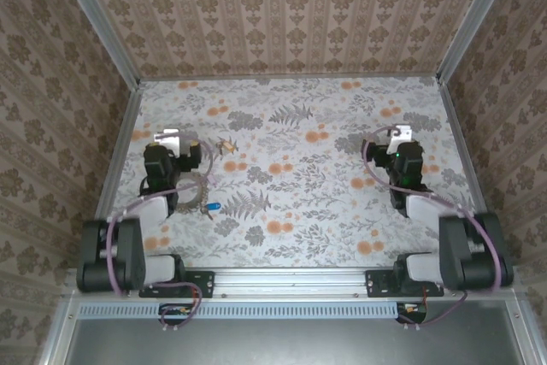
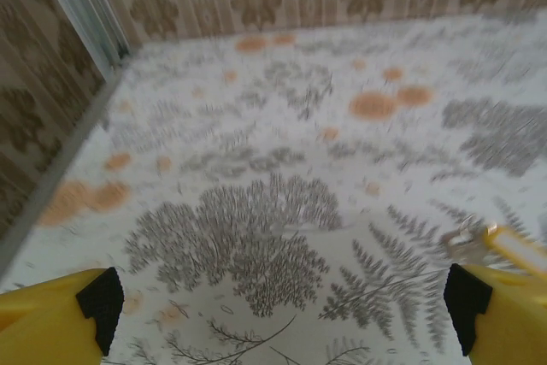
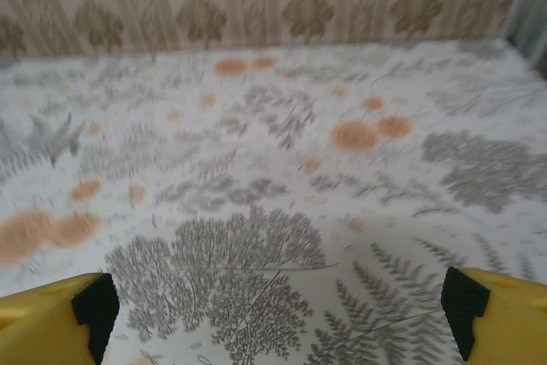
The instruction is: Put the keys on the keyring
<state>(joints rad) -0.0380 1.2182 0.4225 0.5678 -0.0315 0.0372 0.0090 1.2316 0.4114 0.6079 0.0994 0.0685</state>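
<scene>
The left gripper is held with its yellow fingers wide apart and nothing between them; the black pads are seen at the bottom corners of the left wrist view, above the white table printed with grey ferns and orange blots. The right gripper is likewise spread open and empty over the right side of the table, well apart from the task's things.

A tiny brass-gold key is seen lying flat just to the right of the left gripper; in the left wrist view it is found blurred at the right edge, close to the right-hand finger. A tiny blue-headed key is laid nearer the arm bases. Between the two keys – just beside the left arm – a dark grey-brown chain-like keyring is seen lying on the table, its detail too small to be made out.
</scene>
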